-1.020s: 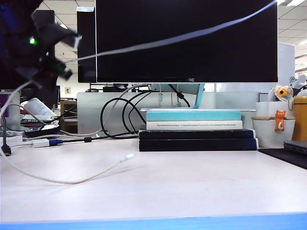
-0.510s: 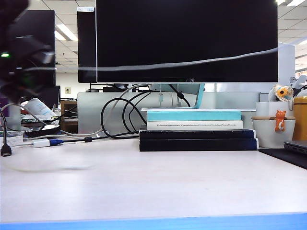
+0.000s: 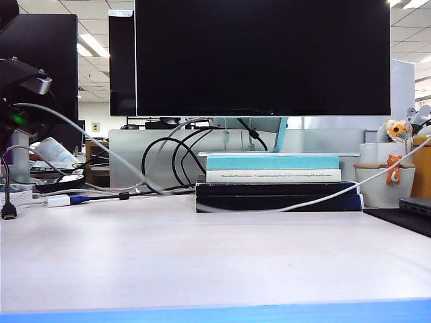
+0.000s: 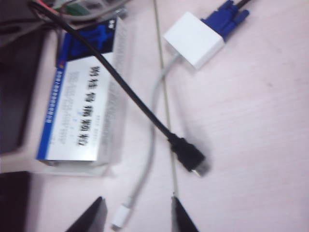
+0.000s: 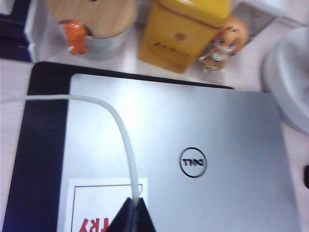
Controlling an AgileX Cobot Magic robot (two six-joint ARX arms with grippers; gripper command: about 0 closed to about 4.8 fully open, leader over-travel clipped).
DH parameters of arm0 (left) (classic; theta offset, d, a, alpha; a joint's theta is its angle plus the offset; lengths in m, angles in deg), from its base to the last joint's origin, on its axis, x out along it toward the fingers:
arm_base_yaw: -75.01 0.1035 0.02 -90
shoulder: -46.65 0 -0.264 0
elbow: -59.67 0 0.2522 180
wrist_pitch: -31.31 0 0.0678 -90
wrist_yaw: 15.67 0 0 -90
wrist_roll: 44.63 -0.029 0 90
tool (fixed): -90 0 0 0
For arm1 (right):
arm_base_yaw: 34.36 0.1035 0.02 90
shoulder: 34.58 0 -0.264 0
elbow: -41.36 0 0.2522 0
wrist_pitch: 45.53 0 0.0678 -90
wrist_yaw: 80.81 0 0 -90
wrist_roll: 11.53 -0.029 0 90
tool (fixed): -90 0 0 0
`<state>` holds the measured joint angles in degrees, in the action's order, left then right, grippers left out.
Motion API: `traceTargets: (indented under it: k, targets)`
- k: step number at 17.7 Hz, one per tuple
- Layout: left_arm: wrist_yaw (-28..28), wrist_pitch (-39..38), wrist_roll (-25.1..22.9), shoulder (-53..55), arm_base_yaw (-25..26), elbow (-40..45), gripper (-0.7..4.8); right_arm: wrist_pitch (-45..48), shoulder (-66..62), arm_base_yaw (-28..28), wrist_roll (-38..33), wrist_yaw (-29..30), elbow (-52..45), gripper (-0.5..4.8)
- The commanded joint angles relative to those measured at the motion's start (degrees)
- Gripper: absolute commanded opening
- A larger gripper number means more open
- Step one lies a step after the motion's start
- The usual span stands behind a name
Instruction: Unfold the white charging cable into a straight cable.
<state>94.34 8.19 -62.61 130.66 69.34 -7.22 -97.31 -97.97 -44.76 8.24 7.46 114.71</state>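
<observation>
Only the right wrist view shows the right pincer [image 5: 134, 207] clamped on the thin glossy cable [image 5: 123, 130] above a silver laptop [image 5: 193, 121]. The left pincer [image 4: 137, 217] stands part open over the bench [image 4: 251, 145], cable [image 4: 164, 87] along 1 finger. Outside, the cable [image 3: 269, 209] sags across the bench's back edge.

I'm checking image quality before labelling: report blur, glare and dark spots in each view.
Exterior view: sharp desk, white charging cable blurred where it sags, left gripper dark against a dark monitor. Left wrist view: soft focus, box print smeared. Right wrist view: mildly blurred, a soft sheen on the laptop lid above the right gripper.
</observation>
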Motion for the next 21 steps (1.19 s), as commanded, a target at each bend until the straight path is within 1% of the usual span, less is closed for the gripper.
traceTargets:
  k: [1,2,3,4,5,6,7,8,9,10,12,13,14,15,17,19,20,21]
  targets:
    - [-4.48,-2.03,3.17,-1.01,0.04,0.07,1.83,0.09,-2.47,-0.07,0.00,-0.52,0.17,0.99]
    - [-8.48,-2.86,2.97,-1.88,0.04,0.07,1.84,-0.31,-3.34,-0.13,0.00,-2.78,0.17,1.94]
    - [-12.28,-3.50,2.84,-2.64,0.04,0.04,1.84,-0.33,-3.82,-0.31,0.00,-3.76,0.17,2.29]
    - [-17.79,-5.20,0.72,-3.45,0.04,0.04,1.85,-0.28,-4.39,-0.55,0.00,-3.72,0.22,2.62]
    - [-21.81,-7.48,-1.33,-4.07,0.04,0.04,1.86,-0.31,-4.55,-0.57,-0.09,-3.69,0.22,2.90]
    - [-25.57,-12.81,-3.52,-5.03,0.04,0.02,1.97,-0.17,-4.55,-0.57,-0.44,-2.80,0.24,3.27]
    - [-26.27,-14.73,-3.48,-5.18,0.04,0.02,2.36,0.15,-4.55,-0.57,-0.52,-2.23,0.24,3.38]
    - [-26.62,-17.73,-3.30,-5.20,0.04,0.02,3.77,0.77,-4.55,-0.57,-0.68,-0.63,0.24,3.39]
    - [-26.67,-19.17,-2.82,-5.20,0.11,0.02,4.68,1.01,-4.55,-0.57,-1.09,0.09,0.24,3.39]
    - [-25.88,-19.78,-2.67,-5.20,0.11,0.02,4.79,1.05,-4.57,-0.57,-1.42,0.96,0.26,3.39]
    - [-22.71,-19.74,-1.22,-5.20,0.11,0.00,4.79,0.94,-4.72,-0.57,-1.77,1.51,0.24,3.39]
    - [-22.21,-19.98,-0.37,-5.20,0.11,0.00,4.79,0.81,-4.85,-0.61,-1.77,1.01,0.24,3.61]
    - [-22.25,-21.77,0.02,-5.25,0.11,-0.09,4.79,0.52,-4.87,-0.76,-2.21,-1.68,0.24,4.79]
    - [-22.49,-22.38,-0.02,-5.22,0.11,-0.11,4.79,0.55,-4.87,-0.76,-2.86,-2.51,0.24,4.79]
    - [-24.68,-24.92,0.26,-5.22,0.11,-0.50,4.79,1.31,-4.90,-0.74,-3.23,-1.53,0.26,4.79]
    - [-28.24,-30.01,0.63,-5.14,0.11,-2.60,4.79,2.82,-4.92,-0.76,-4.70,0.90,0.26,4.79]
    - [-28.81,-33.55,2.03,-5.16,0.11,-4.79,4.79,3.72,-4.92,-0.74,-6.80,3.23,0.28,4.79]
    - [-30.01,-35.54,1.95,-5.16,0.11,-6.19,4.79,4.07,-4.92,-0.74,-8.22,5.53,0.28,4.79]
